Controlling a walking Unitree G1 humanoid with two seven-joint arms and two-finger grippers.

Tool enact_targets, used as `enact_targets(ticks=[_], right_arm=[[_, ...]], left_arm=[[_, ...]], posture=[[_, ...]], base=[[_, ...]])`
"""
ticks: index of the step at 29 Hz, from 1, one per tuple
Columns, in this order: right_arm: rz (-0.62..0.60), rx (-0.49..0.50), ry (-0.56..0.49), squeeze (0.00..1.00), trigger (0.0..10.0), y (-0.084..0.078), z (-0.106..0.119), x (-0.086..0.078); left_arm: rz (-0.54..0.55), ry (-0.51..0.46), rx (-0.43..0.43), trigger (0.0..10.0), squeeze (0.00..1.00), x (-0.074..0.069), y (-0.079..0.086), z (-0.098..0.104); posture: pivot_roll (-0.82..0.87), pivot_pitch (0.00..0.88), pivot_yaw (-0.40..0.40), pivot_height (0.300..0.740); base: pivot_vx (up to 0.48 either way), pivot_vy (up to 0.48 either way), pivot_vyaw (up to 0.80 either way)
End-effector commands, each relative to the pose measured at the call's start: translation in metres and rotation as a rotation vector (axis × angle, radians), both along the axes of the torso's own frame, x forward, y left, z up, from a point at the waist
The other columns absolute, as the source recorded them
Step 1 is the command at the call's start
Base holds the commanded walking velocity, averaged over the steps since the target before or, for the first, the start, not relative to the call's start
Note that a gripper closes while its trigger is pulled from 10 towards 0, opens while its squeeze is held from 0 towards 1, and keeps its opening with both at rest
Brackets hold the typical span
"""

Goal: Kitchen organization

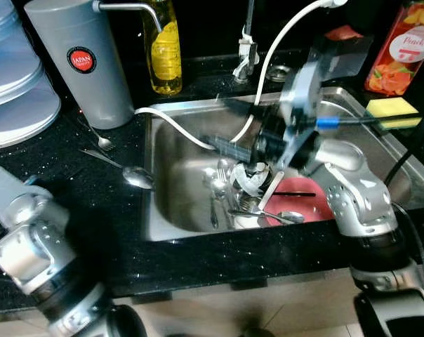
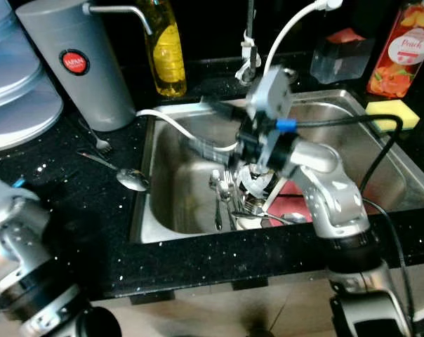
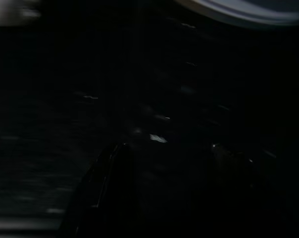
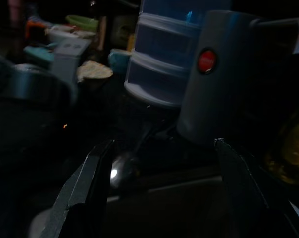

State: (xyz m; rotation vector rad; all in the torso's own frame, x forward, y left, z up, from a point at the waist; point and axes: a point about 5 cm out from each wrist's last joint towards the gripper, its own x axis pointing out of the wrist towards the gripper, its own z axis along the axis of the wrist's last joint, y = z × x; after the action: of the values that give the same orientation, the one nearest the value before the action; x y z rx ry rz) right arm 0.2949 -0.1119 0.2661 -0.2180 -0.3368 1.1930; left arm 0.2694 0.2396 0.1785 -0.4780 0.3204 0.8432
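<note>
My right gripper (image 1: 224, 128) hovers over the steel sink (image 1: 175, 184), blurred, with its fingers pointing left toward the counter. In the right wrist view the two fingers (image 4: 87, 186) stand apart, open, with nothing between them. A pile of cutlery (image 1: 224, 195) and a red plate (image 1: 305, 208) lie in the sink bottom. On the black counter left of the sink rest a spoon (image 1: 137, 177) and a fork (image 1: 100, 140). My left arm (image 1: 26, 256) is low at the front left. The left wrist view is very dark; its fingers (image 3: 107, 193) look spread over the counter.
A grey jug (image 1: 85, 63) and stacked pale containers (image 1: 12, 91) stand at the back left. A yellow bottle (image 1: 164, 49) and a faucet (image 1: 246, 53) sit behind the sink. A white hose (image 1: 177, 126) crosses the basin. A sponge (image 1: 391, 109) and juice carton (image 1: 405, 45) are at right.
</note>
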Motion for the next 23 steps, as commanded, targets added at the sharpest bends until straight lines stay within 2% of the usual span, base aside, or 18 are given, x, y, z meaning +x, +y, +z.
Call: enact_targets(ticks=[1,7,14,18,20,21,22,23], right_arm=[[0.016,-0.038,-0.005,0.00,10.0,0.003,-0.002,-0.001],[0.006,-0.124,-0.003,0.00,10.0,0.000,-0.010,0.000],[-0.019,-0.303,0.025,0.00,10.0,-0.004,-0.039,0.006],[-0.033,-0.318,0.026,0.00,10.0,-0.005,-0.041,0.008],[-0.043,-0.324,0.022,0.00,10.0,-0.005,-0.041,0.010],[-0.043,-0.324,0.022,0.00,10.0,-0.005,-0.041,0.010],[-0.049,-0.318,0.018,0.00,10.0,-0.006,-0.040,0.011],[-0.057,-0.301,0.013,0.00,10.0,-0.005,-0.038,0.012]], left_arm=[[-0.123,0.149,-0.140,10.0,0.00,0.004,-0.029,-0.038],[-0.196,0.109,-0.135,10.0,0.00,0.016,-0.047,-0.031],[-0.330,0.001,-0.171,10.0,0.00,0.043,-0.083,-0.010],[-0.404,-0.023,-0.179,10.0,0.00,0.048,-0.095,-0.005],[-0.534,-0.043,-0.146,10.0,0.00,0.052,-0.107,0.000],[-0.534,-0.043,-0.146,10.0,0.00,0.052,-0.107,0.000],[-0.595,-0.056,-0.111,10.0,0.00,0.053,-0.110,0.003],[-0.593,-0.057,0.012,10.0,0.00,0.053,-0.102,0.009]], posture=[[-0.06,0.062,0.024,0.740],[-0.06,0.059,0.022,0.740],[-0.05,0.049,0.007,0.740],[-0.05,0.047,0.007,0.740],[-0.05,0.048,0.009,0.740],[-0.05,0.048,0.009,0.740],[-0.05,0.048,0.009,0.740],[-0.05,0.049,0.012,0.740]], base=[[0.000,0.000,0.00],[0.000,0.000,0.00],[0.000,0.000,0.00],[0.000,0.000,0.00],[0.000,0.000,0.00],[0.000,0.000,0.00],[0.000,0.000,0.00],[0.000,0.000,0.00]])
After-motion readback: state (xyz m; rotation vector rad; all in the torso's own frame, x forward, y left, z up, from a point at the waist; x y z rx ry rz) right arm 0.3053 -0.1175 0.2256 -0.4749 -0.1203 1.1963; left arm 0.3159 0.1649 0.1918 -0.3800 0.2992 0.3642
